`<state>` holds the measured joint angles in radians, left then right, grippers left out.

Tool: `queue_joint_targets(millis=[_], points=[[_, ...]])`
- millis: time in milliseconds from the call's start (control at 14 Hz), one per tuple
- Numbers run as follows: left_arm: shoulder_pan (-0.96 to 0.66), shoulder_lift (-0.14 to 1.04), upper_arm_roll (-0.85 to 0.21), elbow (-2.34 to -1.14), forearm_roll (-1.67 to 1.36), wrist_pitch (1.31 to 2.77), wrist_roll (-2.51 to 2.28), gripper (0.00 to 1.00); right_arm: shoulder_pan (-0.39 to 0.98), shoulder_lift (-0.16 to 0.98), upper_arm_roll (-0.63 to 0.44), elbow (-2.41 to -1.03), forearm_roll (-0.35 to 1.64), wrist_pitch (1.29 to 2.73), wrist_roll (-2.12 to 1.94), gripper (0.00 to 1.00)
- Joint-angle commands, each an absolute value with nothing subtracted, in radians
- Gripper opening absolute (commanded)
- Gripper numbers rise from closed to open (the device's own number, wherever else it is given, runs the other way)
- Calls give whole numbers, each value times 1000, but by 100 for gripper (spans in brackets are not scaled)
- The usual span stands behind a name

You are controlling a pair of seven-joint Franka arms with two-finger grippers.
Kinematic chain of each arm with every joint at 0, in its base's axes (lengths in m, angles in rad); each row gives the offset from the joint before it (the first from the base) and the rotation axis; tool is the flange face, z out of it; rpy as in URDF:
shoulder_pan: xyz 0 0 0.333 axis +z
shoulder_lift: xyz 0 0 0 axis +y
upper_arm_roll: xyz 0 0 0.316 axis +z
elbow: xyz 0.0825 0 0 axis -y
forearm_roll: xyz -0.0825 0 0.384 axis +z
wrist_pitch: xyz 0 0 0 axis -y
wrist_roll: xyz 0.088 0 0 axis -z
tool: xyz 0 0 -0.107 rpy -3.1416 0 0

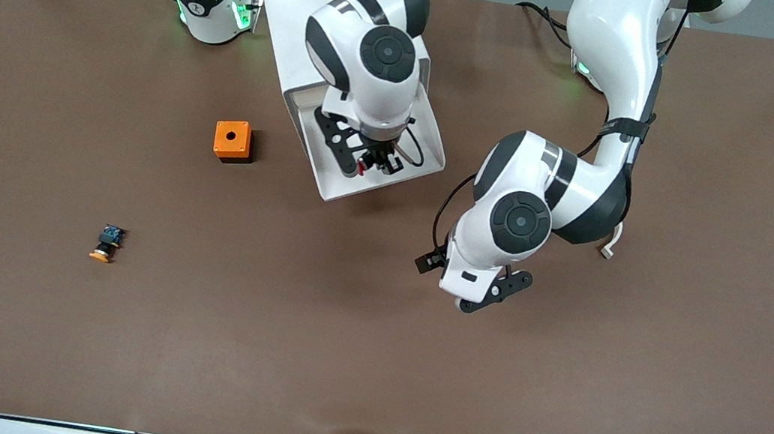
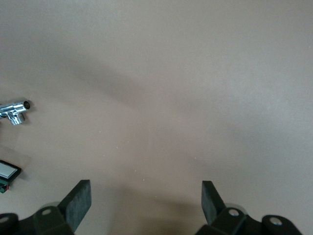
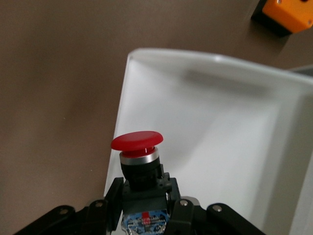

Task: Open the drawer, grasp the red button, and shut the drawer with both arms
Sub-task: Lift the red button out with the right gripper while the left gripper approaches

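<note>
The right gripper (image 3: 146,205), over the pulled-out drawer (image 1: 393,172), is clamped on the red-capped button (image 3: 137,142), while the left gripper (image 2: 145,200) waits with jaws spread wide and empty over bare table at the drawer's 4 o'clock.

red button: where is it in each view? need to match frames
Front view: the red button is gripped in the right hand, over the open drawer.
Left wrist view: not in it; only bare table past the open left hand.
Right wrist view: the button sits low in the picture, clamped by the hand, cap up.
Shared landmark: the white drawer, in the front and right wrist views.
</note>
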<state>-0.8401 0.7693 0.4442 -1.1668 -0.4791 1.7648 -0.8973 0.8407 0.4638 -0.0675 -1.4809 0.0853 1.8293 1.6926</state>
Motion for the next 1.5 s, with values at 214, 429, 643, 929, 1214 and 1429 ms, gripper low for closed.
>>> queue_joint_targets(millis=[214, 429, 643, 929, 1214, 1429], points=[[-899, 773, 448, -1184, -456, 1764, -885, 99, 715, 376, -61, -1451, 106, 1694, 1404, 0], [-926, 773, 448, -1198, -457, 1764, -884, 99, 654, 335, -66, -1459, 95, 1687, 1268, 0], [-953, 773, 449, -1221, -466, 1764, -884, 99, 585, 316, -66, -1465, 95, 1674, 1110, 0], [-963, 772, 449, -1233, -468, 1764, -884, 99, 499, 318, -66, -1485, 89, 1681, 941, 0], [-1000, 772, 449, -1247, -468, 1764, -884, 99, 391, 324, -67, -1577, 87, 1796, 711, 0], [-1025, 779, 448, -1247, -469, 1764, -884, 99, 364, 328, -66, -1629, -7, 1861, 674, 0]])
